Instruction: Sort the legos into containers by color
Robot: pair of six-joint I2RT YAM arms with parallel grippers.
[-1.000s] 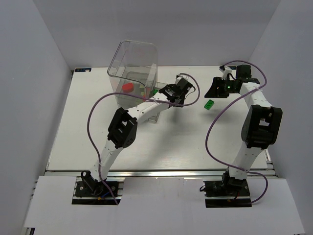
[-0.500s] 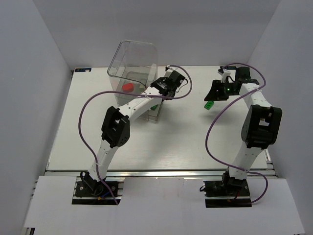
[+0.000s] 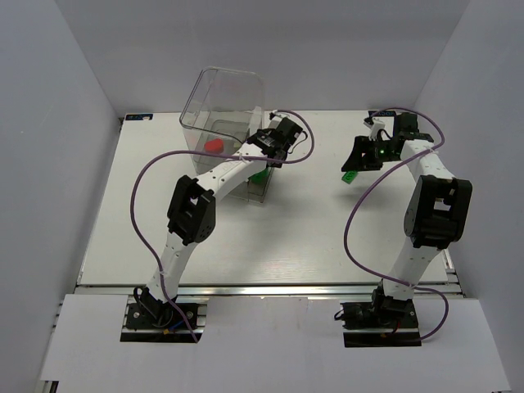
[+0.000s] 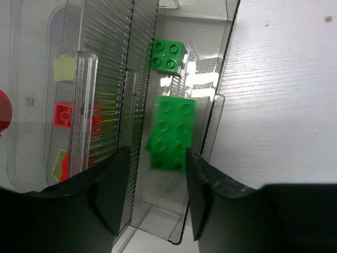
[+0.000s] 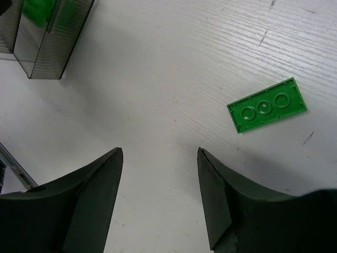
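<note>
left pincer (image 4: 157, 155) now released over containers (image 4: 227, 58), green brick (image 4: 169, 132) seemingly dropped; right pincer (image 5: 159, 153) released

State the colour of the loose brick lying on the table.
Green; the brick shows best in the right wrist view.

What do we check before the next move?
1. Left pincer open, not clamping green 2x4 brick: ok, gap shows.
2. That brick at rest in compartment: cannot tell, blurred.
3. Colour match: ok, green 2x2 brick there; red bricks next door.
4. Right pincer open, empty: ok.
5. Upturned green brick lined up under right pincer: not ok, off to the side.
</note>
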